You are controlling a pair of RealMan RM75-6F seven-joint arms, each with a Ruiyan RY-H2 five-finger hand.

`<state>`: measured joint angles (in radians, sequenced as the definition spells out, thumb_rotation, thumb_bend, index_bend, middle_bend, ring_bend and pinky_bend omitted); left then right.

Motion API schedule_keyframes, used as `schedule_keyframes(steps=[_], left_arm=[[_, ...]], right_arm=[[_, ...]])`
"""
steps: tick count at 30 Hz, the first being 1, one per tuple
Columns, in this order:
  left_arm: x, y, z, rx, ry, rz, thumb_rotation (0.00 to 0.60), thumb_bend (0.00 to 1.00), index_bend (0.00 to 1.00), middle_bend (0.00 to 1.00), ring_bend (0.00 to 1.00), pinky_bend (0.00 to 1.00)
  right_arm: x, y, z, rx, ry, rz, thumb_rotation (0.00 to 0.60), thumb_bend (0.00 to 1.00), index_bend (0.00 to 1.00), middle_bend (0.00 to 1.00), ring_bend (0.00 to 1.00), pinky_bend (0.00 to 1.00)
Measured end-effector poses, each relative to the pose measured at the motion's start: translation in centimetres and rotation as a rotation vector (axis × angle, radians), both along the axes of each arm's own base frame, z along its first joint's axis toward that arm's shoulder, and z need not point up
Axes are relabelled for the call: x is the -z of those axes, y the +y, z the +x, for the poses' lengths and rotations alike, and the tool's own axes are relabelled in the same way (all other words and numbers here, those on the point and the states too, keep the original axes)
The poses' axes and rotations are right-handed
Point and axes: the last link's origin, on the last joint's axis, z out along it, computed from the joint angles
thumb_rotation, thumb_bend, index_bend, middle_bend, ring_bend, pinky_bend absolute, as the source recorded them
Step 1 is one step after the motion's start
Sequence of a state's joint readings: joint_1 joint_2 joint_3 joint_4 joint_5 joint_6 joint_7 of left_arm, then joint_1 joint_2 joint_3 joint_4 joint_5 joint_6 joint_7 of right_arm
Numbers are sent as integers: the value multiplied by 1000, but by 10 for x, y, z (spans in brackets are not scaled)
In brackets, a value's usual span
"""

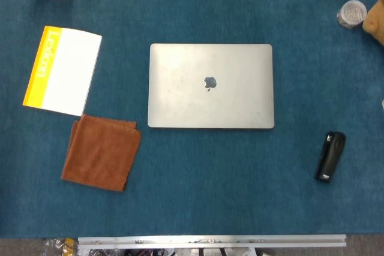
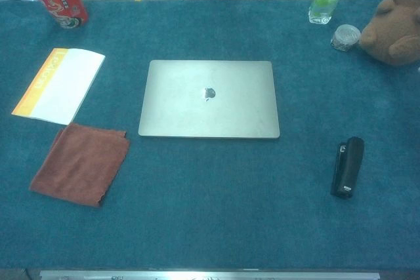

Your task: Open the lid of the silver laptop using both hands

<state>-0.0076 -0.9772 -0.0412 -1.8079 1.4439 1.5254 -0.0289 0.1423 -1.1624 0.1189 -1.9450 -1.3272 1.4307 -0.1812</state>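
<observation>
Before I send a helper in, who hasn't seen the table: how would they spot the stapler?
Start at the closed silver laptop mid-table. Look to its right and nearer the front edge: the stapler lies alone on the blue cloth. It is the only black, narrow thing there.

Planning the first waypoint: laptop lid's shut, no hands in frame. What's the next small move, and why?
Probably bring both hands in over the near edge of the silver laptop, one toward each front corner. The lid lies fully closed and flat on the blue table, and neither hand shows in either view. The brown cloth and black stapler sit clear of that edge.
</observation>
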Motion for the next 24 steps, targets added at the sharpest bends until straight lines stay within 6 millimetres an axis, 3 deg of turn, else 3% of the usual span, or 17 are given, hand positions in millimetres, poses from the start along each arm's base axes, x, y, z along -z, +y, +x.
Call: schedule_keyframes(steps=[14, 24], left_arm=[[-2, -6, -3, -12, 1, -3, 600, 469, 147, 85, 5, 0], [-2, -4, -2, 0, 1, -8, 600, 469, 147, 85, 5, 0]], right_arm=[[2, 0, 5, -20, 3, 19, 600, 197, 53, 139, 0, 65], [20, -11, 32, -121, -17, 109, 600, 195, 53, 139, 0, 64]])
